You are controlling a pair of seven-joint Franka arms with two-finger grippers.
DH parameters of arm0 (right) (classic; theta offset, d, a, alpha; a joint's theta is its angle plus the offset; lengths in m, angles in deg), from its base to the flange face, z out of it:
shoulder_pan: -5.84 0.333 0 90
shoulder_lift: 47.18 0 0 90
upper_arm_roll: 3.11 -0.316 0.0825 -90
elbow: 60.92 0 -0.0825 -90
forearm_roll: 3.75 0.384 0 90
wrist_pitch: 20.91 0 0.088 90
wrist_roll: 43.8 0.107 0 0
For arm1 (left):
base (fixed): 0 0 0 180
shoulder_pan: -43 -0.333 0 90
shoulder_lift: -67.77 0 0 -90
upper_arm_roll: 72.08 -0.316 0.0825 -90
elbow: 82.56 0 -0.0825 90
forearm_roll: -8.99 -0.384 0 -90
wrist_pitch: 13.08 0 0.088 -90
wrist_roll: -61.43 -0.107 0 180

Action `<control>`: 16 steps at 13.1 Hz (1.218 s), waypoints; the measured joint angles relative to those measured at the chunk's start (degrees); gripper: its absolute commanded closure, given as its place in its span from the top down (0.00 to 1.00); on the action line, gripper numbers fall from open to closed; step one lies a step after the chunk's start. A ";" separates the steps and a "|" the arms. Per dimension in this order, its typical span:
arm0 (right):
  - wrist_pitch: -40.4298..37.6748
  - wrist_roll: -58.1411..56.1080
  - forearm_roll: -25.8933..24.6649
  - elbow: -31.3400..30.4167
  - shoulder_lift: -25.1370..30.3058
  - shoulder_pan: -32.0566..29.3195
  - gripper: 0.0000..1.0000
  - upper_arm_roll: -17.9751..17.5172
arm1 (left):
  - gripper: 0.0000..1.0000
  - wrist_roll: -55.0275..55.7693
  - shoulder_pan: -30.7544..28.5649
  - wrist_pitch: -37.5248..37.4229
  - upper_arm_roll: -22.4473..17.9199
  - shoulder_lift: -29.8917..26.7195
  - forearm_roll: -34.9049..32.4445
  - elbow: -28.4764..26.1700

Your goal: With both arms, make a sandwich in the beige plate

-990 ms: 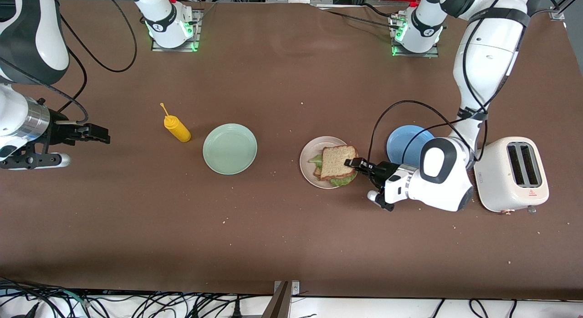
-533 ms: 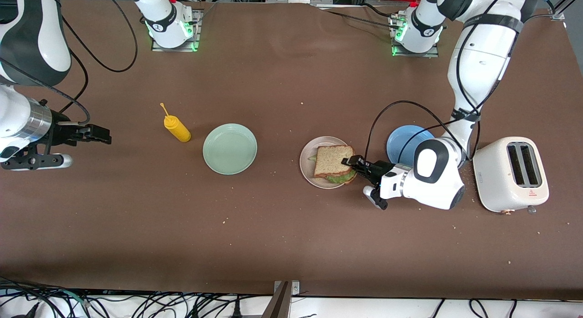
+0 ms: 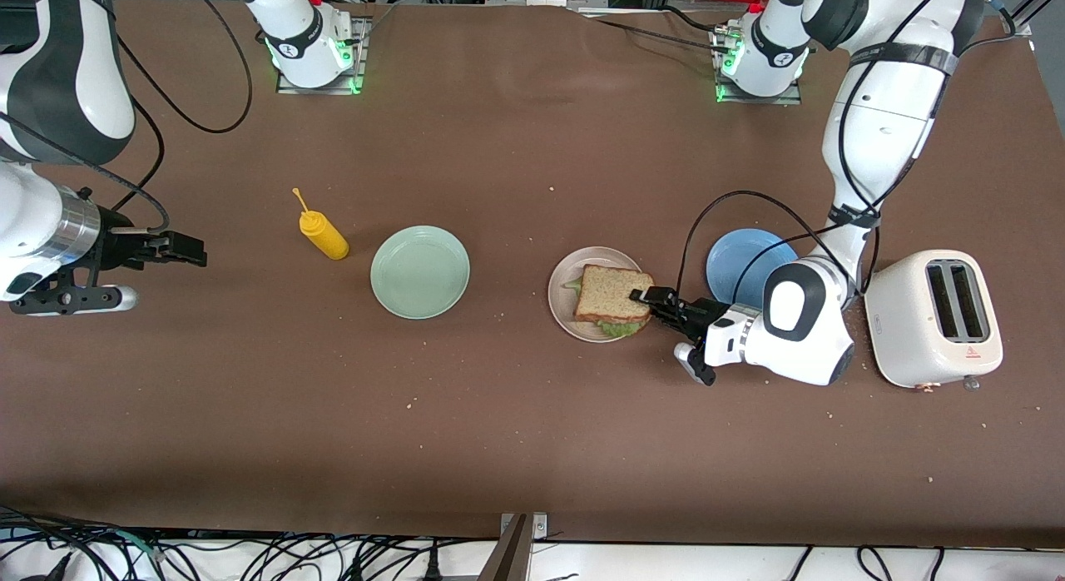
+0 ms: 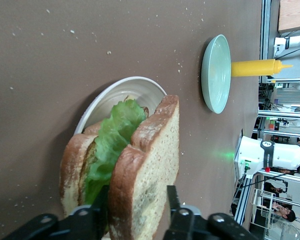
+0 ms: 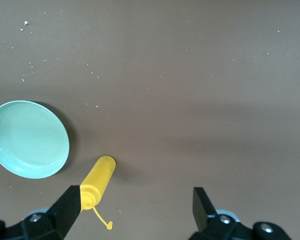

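Note:
The sandwich lies on the beige plate: two brown bread slices with a green lettuce leaf between them. My left gripper is at the sandwich's edge toward the left arm's end of the table. Its jaws straddle the top slice; one finger lies between slice and lettuce, the other stands off with a gap, so it is open. My right gripper waits open and empty over the table at the right arm's end.
A yellow squeeze bottle and a mint-green plate stand between the right gripper and the sandwich. A blue plate lies partly under the left arm, beside a white toaster. Crumbs dot the brown table.
The left gripper, shut on the top slice a second ago, has set it down over the lettuce and opened its fingers. The right arm has barely moved.

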 measured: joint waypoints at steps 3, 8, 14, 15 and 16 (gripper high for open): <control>0.07 0.02 0.00 0.00 0.00 0.00 0.99 0.00 | 1.00 0.08 -0.01 -0.02 0.09 -1.31 -0.01 0.55; 0.35 0.04 0.00 0.00 -0.02 0.00 0.99 -0.02 | 1.00 3.72 0.18 -0.10 0.33 -4.47 -6.46 0.68; 0.82 0.05 0.00 -0.02 -0.36 0.00 0.99 -0.04 | 1.00 20.07 0.30 -5.78 0.42 -14.82 -22.70 1.43; 0.85 0.05 0.00 -0.02 -0.37 0.01 0.99 -0.05 | 1.00 22.80 0.30 -6.56 0.43 -16.91 -25.71 1.46; 0.87 0.05 0.00 -0.02 -0.38 0.01 0.99 -0.05 | 1.00 25.57 0.31 -7.25 0.49 -19.01 -29.02 1.48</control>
